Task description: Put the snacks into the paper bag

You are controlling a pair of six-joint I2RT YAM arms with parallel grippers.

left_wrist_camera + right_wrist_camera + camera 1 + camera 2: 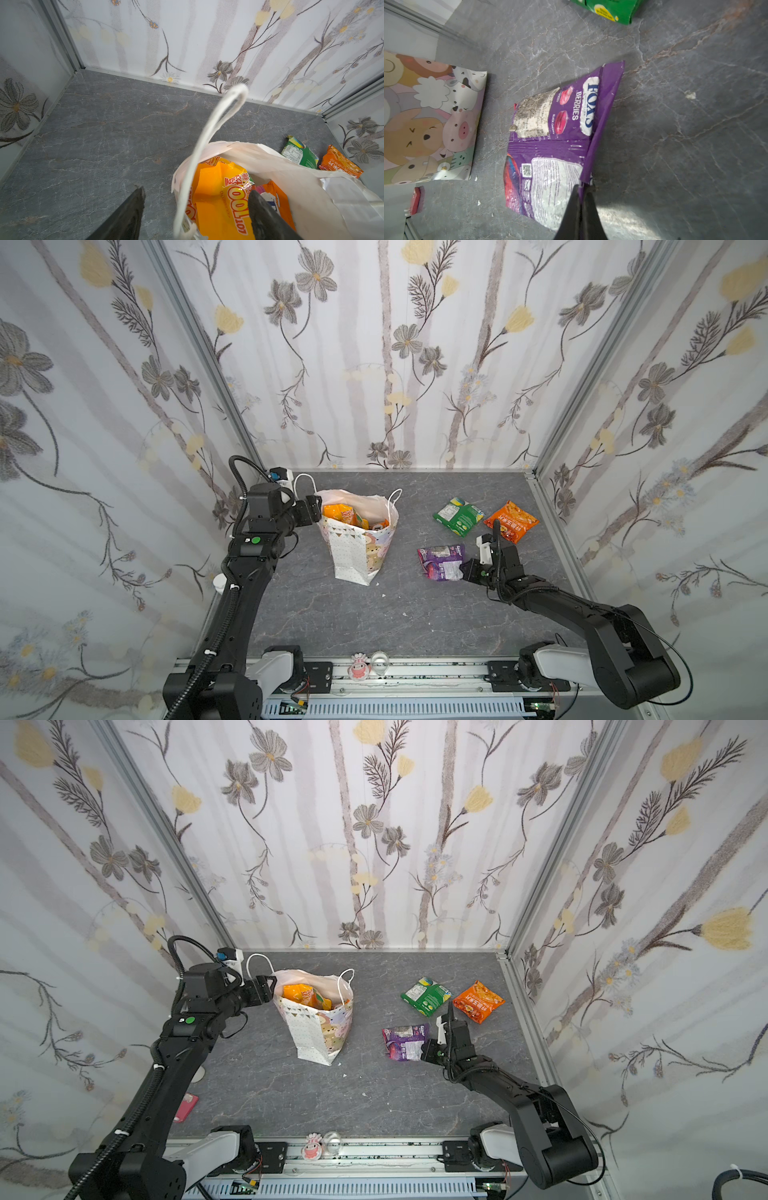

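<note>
The white paper bag (352, 560) (309, 1038) stands upright at the left, holding a yellow-orange packet (341, 515) (218, 187) and other snacks. My left gripper (319, 506) (196, 195) is open at the bag's left rim, with one finger (135, 203) outside and the other inside over the packets. The rim and a cord handle (209, 128) lie between them. My right gripper (463, 568) (582, 189) is shut on the edge of the purple packet (440, 562) (404, 1042) (556, 124), which lies on the table. A green packet (458, 516) (426, 995) and an orange chip bag (511, 521) (478, 1001) lie beyond it.
Flowered walls close in the grey table (374, 614) on three sides. A white block (280, 475) sits on the left arm's wrist. A pink figure (358, 668) and a clear ring (380, 662) rest on the front rail. A pink object (185, 1106) lies beside the left arm.
</note>
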